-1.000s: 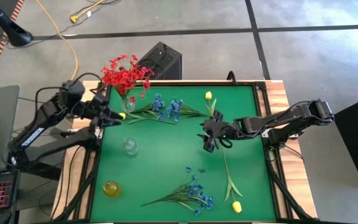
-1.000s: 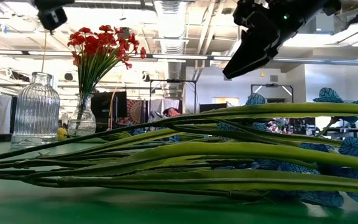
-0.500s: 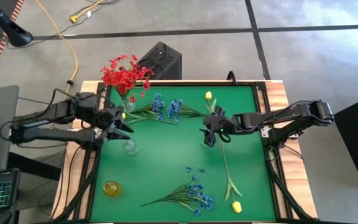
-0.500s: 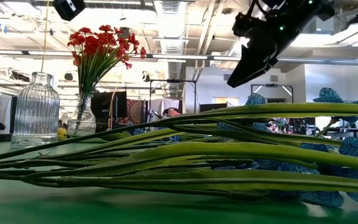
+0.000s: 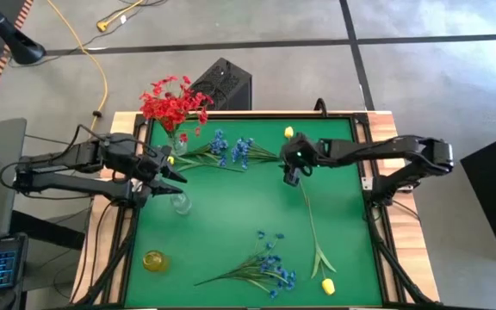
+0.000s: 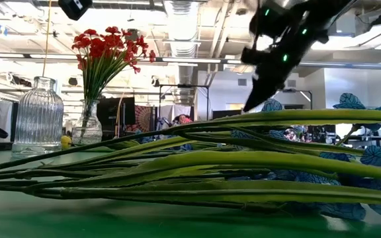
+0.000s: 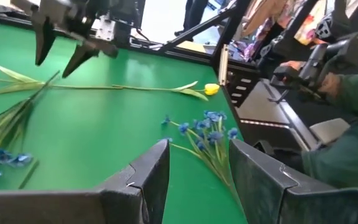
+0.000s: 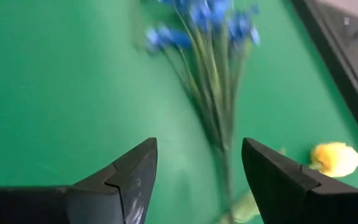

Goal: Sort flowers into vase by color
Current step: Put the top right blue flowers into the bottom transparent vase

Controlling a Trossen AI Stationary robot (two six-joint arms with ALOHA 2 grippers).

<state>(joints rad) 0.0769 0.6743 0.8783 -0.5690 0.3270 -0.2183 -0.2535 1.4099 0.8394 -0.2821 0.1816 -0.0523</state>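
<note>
Green mat (image 5: 231, 215) carries loose flowers: blue sprays (image 5: 231, 151) upper centre, another blue spray (image 5: 261, 269) lower centre, yellow tulip (image 5: 326, 286) at lower right. Red blossoms (image 5: 172, 102) stand in a vase at upper left. Right gripper (image 5: 293, 165), fingers apart and empty, hovers upper centre; left gripper (image 5: 172, 170), apart and empty, centre-left

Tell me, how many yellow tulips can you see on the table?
3 for sure. One tulip lies at the far edge near the right gripper, one at the near edge, and one sits beside the left gripper. Others may be hidden.
</note>
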